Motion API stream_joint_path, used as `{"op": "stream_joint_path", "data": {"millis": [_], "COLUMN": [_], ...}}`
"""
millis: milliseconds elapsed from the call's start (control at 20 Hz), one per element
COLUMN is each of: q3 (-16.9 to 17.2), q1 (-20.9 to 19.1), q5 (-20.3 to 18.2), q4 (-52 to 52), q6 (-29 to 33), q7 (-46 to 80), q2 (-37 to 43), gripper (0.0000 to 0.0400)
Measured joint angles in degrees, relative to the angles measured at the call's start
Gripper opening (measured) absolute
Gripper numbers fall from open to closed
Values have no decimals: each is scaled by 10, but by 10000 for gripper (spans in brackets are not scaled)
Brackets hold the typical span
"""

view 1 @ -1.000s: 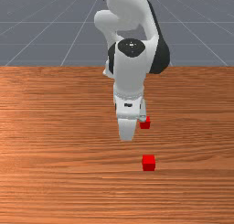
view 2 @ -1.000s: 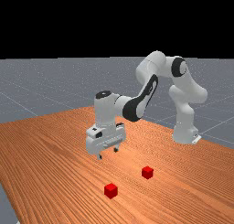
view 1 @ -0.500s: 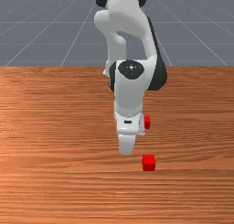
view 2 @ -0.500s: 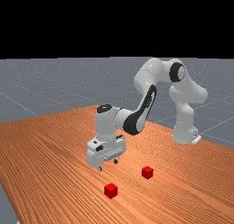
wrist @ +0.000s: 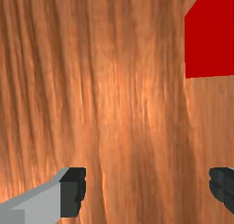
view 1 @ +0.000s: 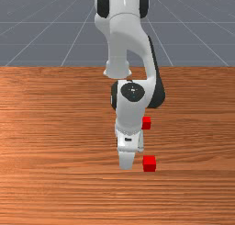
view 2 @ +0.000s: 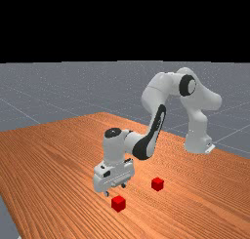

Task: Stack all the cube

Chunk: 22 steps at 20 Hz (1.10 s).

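- Far view, starting at your gripper (view 2: pixel 115 189): it is pointing down and hovering low over the table (view 2: pixel 49 150).
- Looking along the hand in the wrist view, you are seeing the two fingers (wrist: pixel 73 192) of your gripper (wrist: pixel 147 191) standing spread wide, with bare wood grain showing between them.
- Just outside that gap, you are catching part of a red cube, ahead of the fingertips and over to one finger's side; which of the two cubes it is, you cannot tell from that view.
- Going outward, the nearer red cube (view 2: pixel 118 204) is sitting on the table close to the gripper, apart from the fingertips; in the front view it is lying just to the front view's right of the hand (view 1: pixel 128 146).
- Farther out, the second red cube (view 2: pixel 157 184) is resting on the wood toward the arm's base from your gripper, to its far view's right, and the arm (view 1: pixel 131 114) is covering one edge of it in the front view.
- Both cubes are lying directly on the table, well apart from each other, unstacked.
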<state>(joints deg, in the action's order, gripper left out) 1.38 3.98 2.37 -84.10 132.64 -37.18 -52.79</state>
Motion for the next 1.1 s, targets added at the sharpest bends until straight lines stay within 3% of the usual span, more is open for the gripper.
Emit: {"op": "stream_joint_path", "data": {"millis": [50,300,400,500,600,750,1000,1050,1100], "q3": [-8,-8,-7,-10,-5,-10,-5,-16,-5], "q1": [-7,-8,-8,-10,-7,-11,1,-6,7], "q5": [-8,-7,-7,-9,-5,-10,-9,-16,-10], "q4": [16,61,54,45,18,27,29,29,32], "q6": [-17,-25,-2,15,43,9,4,6,3], "q7": [-10,-12,-11,-14,-9,-15,9,-6,21], "q2": [-10,-37,-36,-33,-17,-7,-2,-2,-4], "gripper": [400,239,195,311,367,393,399,400,400]}}
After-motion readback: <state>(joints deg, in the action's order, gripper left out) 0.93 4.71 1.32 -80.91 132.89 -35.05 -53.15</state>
